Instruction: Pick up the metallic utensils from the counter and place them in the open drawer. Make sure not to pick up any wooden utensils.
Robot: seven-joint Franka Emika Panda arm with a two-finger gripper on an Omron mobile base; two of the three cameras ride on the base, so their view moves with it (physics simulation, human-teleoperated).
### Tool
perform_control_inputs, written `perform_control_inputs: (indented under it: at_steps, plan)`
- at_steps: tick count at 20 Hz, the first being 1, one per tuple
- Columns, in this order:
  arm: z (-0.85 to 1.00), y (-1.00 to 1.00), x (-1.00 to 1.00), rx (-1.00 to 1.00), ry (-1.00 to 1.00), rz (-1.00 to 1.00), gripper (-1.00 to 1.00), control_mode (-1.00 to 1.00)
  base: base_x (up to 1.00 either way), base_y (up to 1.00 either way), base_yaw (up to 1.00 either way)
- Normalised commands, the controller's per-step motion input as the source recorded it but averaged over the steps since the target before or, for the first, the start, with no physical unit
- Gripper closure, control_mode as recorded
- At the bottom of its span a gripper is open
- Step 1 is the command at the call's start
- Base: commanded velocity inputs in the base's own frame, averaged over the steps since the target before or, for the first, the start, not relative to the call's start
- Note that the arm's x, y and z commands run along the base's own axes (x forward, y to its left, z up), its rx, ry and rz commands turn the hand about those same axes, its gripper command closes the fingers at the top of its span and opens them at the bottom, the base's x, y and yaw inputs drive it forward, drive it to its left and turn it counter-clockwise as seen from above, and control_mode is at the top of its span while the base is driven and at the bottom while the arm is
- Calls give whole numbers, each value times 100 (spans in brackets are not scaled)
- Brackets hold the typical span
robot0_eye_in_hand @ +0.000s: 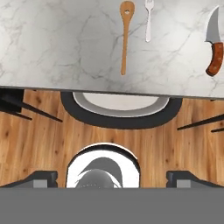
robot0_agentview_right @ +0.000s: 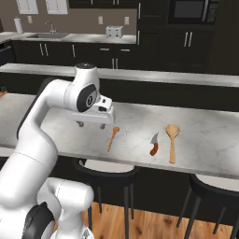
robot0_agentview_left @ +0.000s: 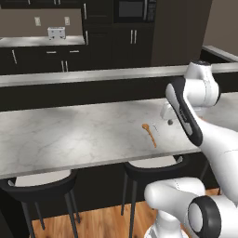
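A slim silvery fork [robot0_eye_in_hand: 148, 19] lies on the pale marbled counter [robot0_eye_in_hand: 52, 39], right beside a short wooden spoon [robot0_eye_in_hand: 126, 35]. In the right base view the fork [robot0_agentview_right: 125, 135] and that wooden spoon [robot0_agentview_right: 113, 138] sit near the counter's [robot0_agentview_right: 210, 140] front edge. My gripper [robot0_agentview_right: 92, 125] hangs open and empty just left of them, above the front edge. From the left base view the gripper [robot0_agentview_left: 168, 118] is right of the wooden spoon [robot0_agentview_left: 149, 134]. In the hand view my gripper [robot0_eye_in_hand: 113, 179] has its tips wide apart. The open drawer is out of view.
A knife [robot0_agentview_right: 154, 144] with a silver blade and red-brown handle and a larger wooden spoon [robot0_agentview_right: 172, 140] lie further right. Black stools [robot0_eye_in_hand: 120, 107] stand under the counter edge over a wooden floor. A raised ledge [robot0_agentview_left: 93, 74] runs behind the counter.
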Motion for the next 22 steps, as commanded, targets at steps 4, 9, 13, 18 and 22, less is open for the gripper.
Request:
perform_control_inputs:
  at_steps: [4,9,13,18,22]
  plan:
    - [-33,-54,16,0,3,0,-100,-100,0,0,0]
    - [-32,-42,20,0,0,0,-100,-100,0,0,0]
    - [-32,-48,34,0,0,0,-100,-100,0,0,0]
    - [-35,-47,30,0,1,0,-100,-100,0,0,0]
    - [-31,-5,44,0,0,0,-100,-100,0,0,0]
